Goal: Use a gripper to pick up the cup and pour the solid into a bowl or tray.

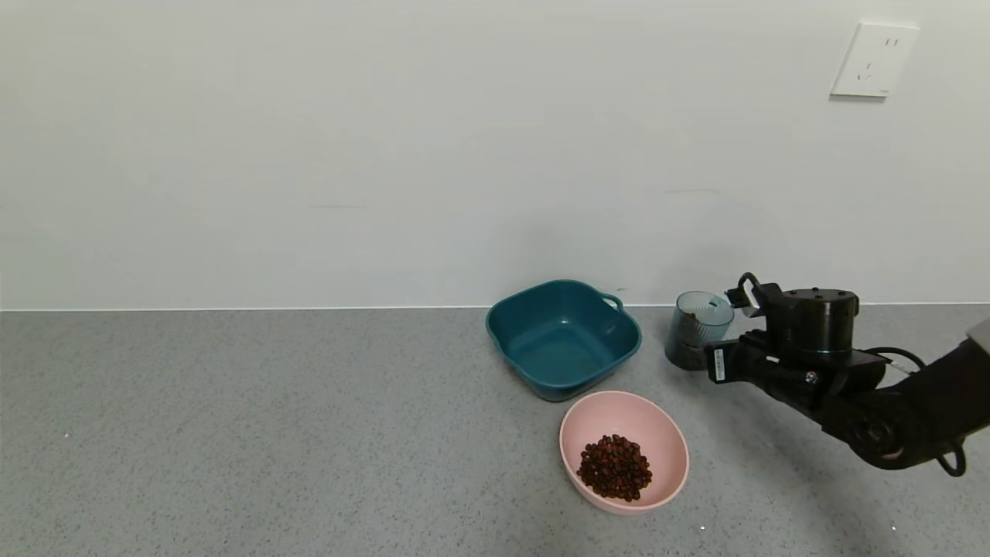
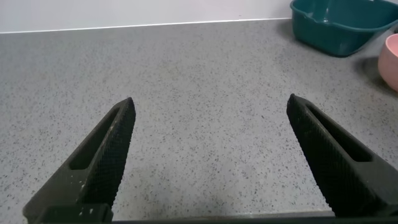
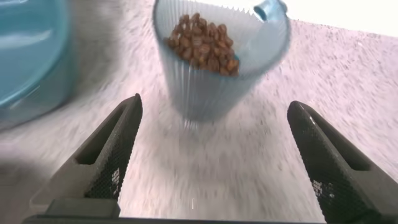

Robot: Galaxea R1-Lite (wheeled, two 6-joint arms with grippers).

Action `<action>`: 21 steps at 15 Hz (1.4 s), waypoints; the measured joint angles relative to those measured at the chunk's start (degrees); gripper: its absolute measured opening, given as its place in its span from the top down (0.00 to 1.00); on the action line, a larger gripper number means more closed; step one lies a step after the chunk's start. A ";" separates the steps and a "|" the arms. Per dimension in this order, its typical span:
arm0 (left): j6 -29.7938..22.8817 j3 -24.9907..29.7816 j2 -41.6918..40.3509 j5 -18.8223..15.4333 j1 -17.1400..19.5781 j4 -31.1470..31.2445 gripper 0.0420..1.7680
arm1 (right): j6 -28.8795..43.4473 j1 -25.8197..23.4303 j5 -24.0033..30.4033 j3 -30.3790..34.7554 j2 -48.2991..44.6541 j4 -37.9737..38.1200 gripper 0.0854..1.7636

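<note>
Your right claw sits low over the table at the right side of the head view, just beside the cup. In the right wrist view its two fingers are spread wide, with the cup ahead of the gap and not between them; nothing is pinched.

The cup stands upright on the table near the back wall, just right of the teal tub and apart from it. It holds a load of brown bean-like pieces, seen from above in the right wrist view, reaching partway up the ribbed wall. A small blue tab sticks out at the rim.

The pink bowl rests on the table in front of the teal tub, close to it; whether the two rims touch, you cannot tell. A pile of the solid lies in the bowl's near half.

Your left claw appears only in its own wrist view: fingers spread wide, holding nothing, over bare table, with the teal tub and an edge of the pink bowl far off.
</note>
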 joint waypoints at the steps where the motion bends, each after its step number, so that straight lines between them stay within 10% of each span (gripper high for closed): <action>1: 0.00 0.00 0.00 0.00 0.00 -0.02 0.01 | -0.02 -0.22 0.89 1.48 -2.72 1.88 0.04; 21: 0.00 0.00 0.00 0.00 0.00 -0.02 0.01 | 2.23 -3.51 3.63 14.19 -68.02 52.46 0.04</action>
